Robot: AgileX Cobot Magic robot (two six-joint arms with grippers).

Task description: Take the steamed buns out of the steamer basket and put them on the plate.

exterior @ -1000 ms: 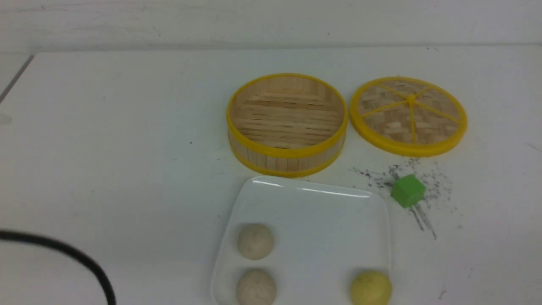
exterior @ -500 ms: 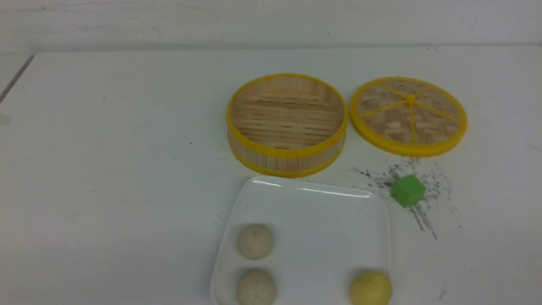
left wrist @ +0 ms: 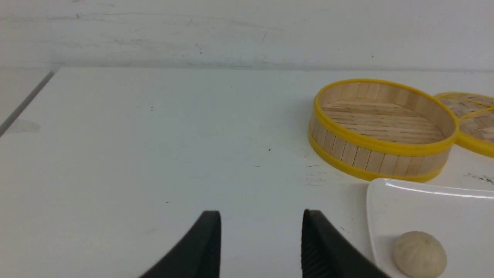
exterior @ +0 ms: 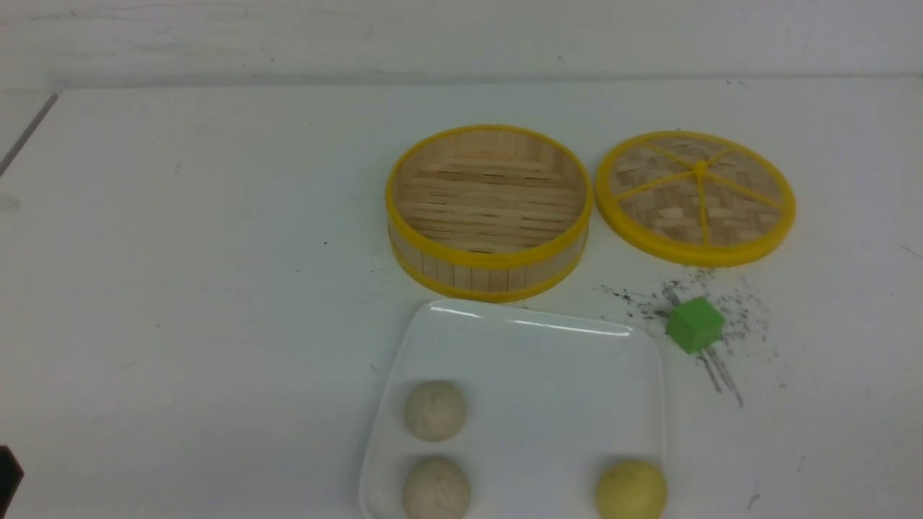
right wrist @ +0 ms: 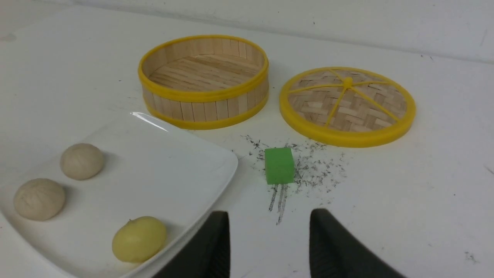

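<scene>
The black cable has left the desk's point(exterior: 216, 288) near-left corner (a dark sliver point(exterior: 7, 479) remains). The left gripper point(left wrist: 261, 216) and right gripper point(right wrist: 269, 214) hang released, empty. Two speckled off-white steamed buns point(exterior: 435, 411) and the pale yellow bun point(exterior: 631, 490) sit on the glossy white square plate point(exterior: 548, 360); the round bamboo steamer basket point(exterior: 489, 270) is bare, so the task looks done.

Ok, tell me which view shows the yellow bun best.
The right wrist view: the yellow bun shows whole on the plate. The front view cuts the bun at the picture's bottom edge. The left wrist view misses it.
</scene>
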